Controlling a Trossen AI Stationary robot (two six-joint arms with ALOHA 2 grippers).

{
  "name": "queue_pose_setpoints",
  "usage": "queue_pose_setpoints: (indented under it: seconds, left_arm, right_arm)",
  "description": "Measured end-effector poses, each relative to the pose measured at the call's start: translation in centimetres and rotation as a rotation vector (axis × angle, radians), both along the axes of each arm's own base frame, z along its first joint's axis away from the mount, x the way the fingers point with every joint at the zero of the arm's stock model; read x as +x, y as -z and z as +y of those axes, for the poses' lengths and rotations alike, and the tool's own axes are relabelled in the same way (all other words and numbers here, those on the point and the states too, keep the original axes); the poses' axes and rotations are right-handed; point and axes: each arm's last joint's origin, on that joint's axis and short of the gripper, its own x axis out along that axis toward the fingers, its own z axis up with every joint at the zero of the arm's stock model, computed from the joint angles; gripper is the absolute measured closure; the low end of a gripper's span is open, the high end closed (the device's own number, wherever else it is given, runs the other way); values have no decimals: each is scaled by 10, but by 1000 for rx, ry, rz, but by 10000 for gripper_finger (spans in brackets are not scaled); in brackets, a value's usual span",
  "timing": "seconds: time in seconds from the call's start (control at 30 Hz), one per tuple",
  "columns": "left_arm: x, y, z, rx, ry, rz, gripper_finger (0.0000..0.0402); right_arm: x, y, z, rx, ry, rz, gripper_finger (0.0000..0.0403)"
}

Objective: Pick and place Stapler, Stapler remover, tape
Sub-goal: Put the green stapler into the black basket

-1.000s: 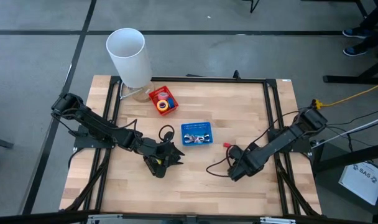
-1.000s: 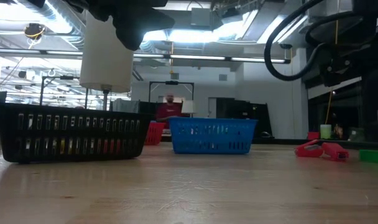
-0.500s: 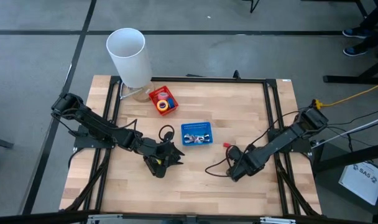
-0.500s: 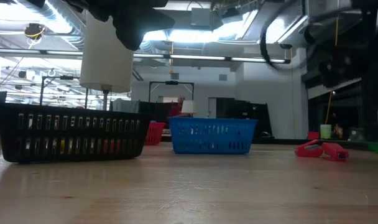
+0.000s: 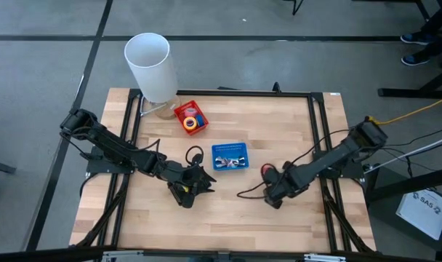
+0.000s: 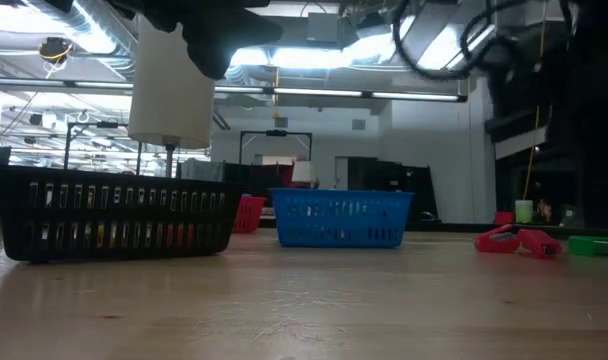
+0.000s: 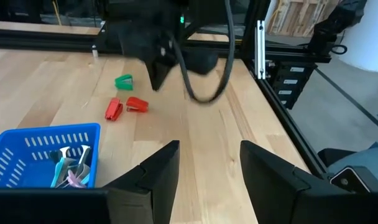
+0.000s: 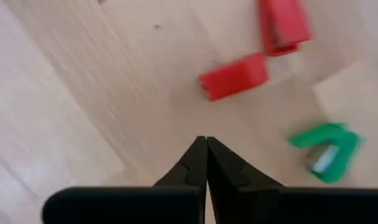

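Red stapler pieces [image 8: 234, 76] near right gripper [image 8: 206, 146] (fingers pressed together, empty); left gripper [image 7: 207, 155] spread above table.

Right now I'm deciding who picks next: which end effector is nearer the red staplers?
Right. The right end effector is shut, just short of the red staplers; the left end effector waits near the blue basket.

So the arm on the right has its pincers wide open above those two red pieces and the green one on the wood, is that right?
Not quite. The right gripper is shut, its fingers pressed together with nothing between them, as the right wrist view shows. The rest holds: it is above the two red pieces and the green one on the wooden table.
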Motion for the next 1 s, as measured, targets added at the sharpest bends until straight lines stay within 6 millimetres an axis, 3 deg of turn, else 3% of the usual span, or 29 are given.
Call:
queue_pose_setpoints:
  seconds: [0.23,0.37,0.6,0.8,1.0]
  left_arm:
    - [0,0,0,1,0,3,240]
    - [0,0,0,1,0,2,239]
    - [0,0,0,2,0,4,240]
    - [0,0,0,15,4,2,241]
    - [0,0,0,18,6,-2,240]
  right_arm:
    - [-32,-44,-23,-155,86,-104,380]
    - [-56,-53,-32,-153,146,-192,357]
    - [-91,-25,-46,-37,335,-222,273]
    - [-92,8,-44,137,337,-254,195]
    - [-97,19,-48,136,389,-235,173]
